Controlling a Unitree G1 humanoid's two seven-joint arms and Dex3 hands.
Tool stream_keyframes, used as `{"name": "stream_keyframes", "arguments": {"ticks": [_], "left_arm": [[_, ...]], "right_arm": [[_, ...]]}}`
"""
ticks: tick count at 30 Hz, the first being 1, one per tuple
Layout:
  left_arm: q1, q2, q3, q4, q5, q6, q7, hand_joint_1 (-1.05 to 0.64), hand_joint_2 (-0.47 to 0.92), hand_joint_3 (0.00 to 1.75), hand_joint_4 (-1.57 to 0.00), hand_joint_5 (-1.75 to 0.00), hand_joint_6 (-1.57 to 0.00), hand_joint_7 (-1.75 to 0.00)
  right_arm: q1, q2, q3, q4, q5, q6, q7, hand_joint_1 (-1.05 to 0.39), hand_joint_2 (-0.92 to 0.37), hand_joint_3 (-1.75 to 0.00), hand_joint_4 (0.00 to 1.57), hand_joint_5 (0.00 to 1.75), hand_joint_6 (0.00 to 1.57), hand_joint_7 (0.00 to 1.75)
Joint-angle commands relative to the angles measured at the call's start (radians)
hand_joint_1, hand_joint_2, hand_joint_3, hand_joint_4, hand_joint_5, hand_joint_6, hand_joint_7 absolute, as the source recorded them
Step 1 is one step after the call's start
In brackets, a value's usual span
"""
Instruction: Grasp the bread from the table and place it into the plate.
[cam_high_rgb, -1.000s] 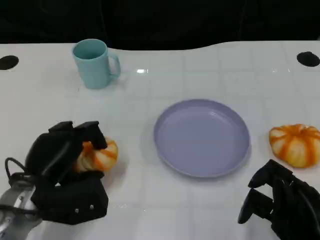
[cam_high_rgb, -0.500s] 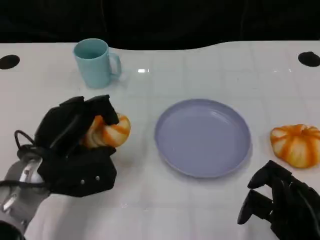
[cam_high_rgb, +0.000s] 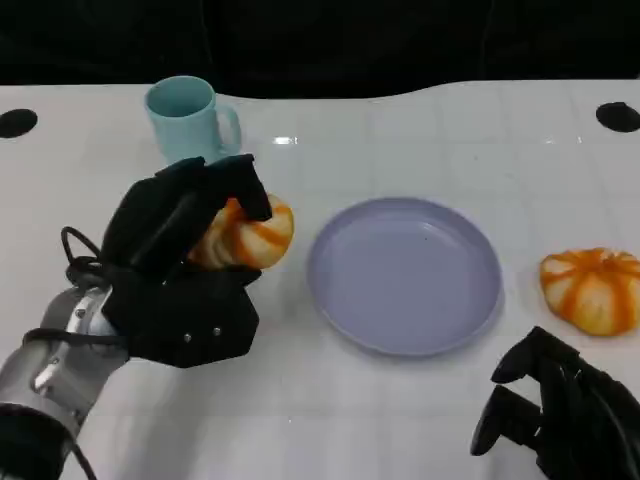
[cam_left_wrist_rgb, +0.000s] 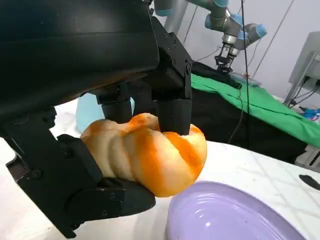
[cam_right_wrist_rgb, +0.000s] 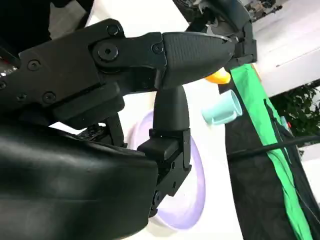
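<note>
Left hand (cam_high_rgb: 185, 265), black and many-fingered, grips the round orange-and-cream striped bread roll (cam_high_rgb: 245, 235): fingers (cam_left_wrist_rgb: 172, 107) press down over its top while the thumb cups it from below, as the left wrist view shows. Roll and hand are lifted off the white table (cam_high_rgb: 420, 140), just beside the near-left rim of the shallow lavender plate (cam_high_rgb: 405, 275), which lies toward the robot's right of the roll. Carrying it that way should bring it over the dish. Right hand (cam_high_rgb: 565, 415) hovers above the table's near edge, fingers loosely curled on nothing, near a second striped roll (cam_high_rgb: 592, 290).
</note>
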Motion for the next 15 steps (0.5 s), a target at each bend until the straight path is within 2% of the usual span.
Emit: {"name": "stream_keyframes", "arguments": {"ticks": [1,4,15], "left_arm": [[-0.017,0.001,0.006,0.001,0.002,-0.009,0.013,-0.08,0.42,1.29,-0.83,-1.75,-0.72,-1.75],[-0.032,-0.033,-0.012,0.003,0.013,-0.030,0.028,-0.08,0.41,1.31,-0.89,-1.75,-0.71,-1.75],[-0.132,-0.120,-0.075,0.060,0.055,-0.064,0.025,-0.12,0.41,1.34,-0.90,-1.75,-0.70,-1.75]], "right_arm": [[0.011,-0.006,-0.003,-0.004,0.007,-0.009,0.003,-0.55,-0.92,-0.42,0.64,1.75,0.44,1.65],[0.019,-0.008,-0.014,-0.005,0.016,-0.004,0.003,-0.52,-0.92,-0.43,0.62,1.75,0.44,1.65],[0.012,-0.012,-0.026,0.016,0.006,-0.025,0.017,-0.49,-0.92,-0.48,0.63,1.75,0.42,1.69]]}}
